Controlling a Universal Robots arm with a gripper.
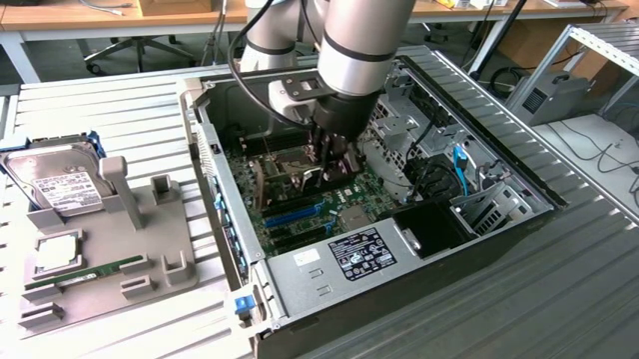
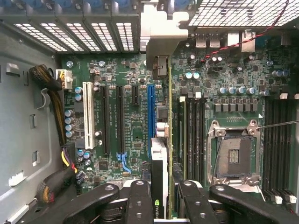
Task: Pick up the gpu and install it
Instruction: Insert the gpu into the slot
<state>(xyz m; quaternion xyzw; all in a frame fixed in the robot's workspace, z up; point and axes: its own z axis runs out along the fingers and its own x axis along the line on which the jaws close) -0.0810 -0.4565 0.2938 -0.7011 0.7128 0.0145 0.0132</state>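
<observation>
My gripper (image 2: 164, 198) is half closed on the gpu (image 2: 160, 161), gripped edge-on between my fingers (image 2: 139, 200), just beside the blue slot (image 2: 151, 109) (bracket farthest from me), so pressing down misaligned could jam or bend it.

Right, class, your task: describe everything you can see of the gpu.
The gpu is seen edge-on: a thin card, black face with a green logo, green board edge, pale metal bracket at one end. It stands on edge over the motherboard, alongside the blue slot. The gripper is shut on it, a finger on each face. Whether it is seated cannot be told.
</observation>
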